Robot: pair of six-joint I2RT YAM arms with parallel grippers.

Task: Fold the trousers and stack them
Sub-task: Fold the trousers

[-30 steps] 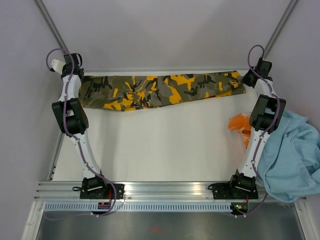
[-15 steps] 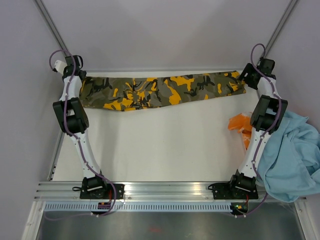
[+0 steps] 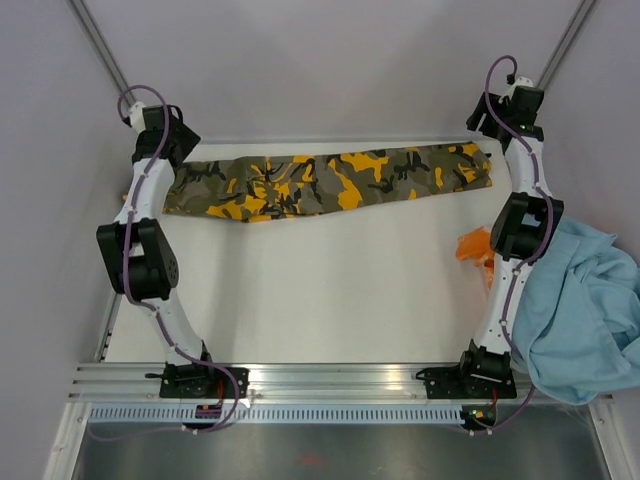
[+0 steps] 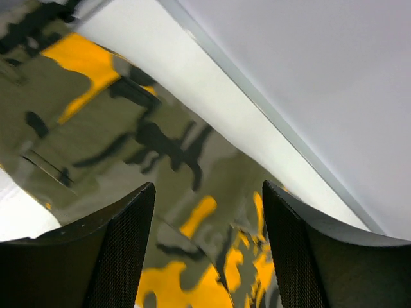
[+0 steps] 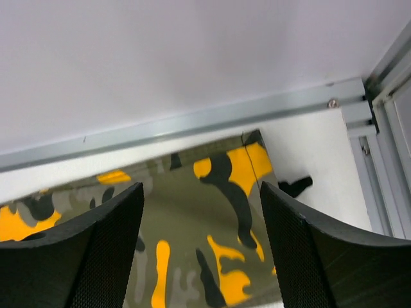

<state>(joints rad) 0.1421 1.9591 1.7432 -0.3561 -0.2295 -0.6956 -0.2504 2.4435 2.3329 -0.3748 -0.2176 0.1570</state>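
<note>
Both sets of jaws are open and empty, left gripper (image 4: pixel 209 190) and right gripper (image 5: pixel 200 188) above the camouflage trousers (image 3: pixel 330 180). Looks like light, floppy cloth, so I'd pinch the end corners.

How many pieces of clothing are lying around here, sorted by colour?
camouflage trousers, olive-grey with black and yellow-orange blotches: 1
light-blue garment: 1
orange garment: 1
Total: 3
</note>
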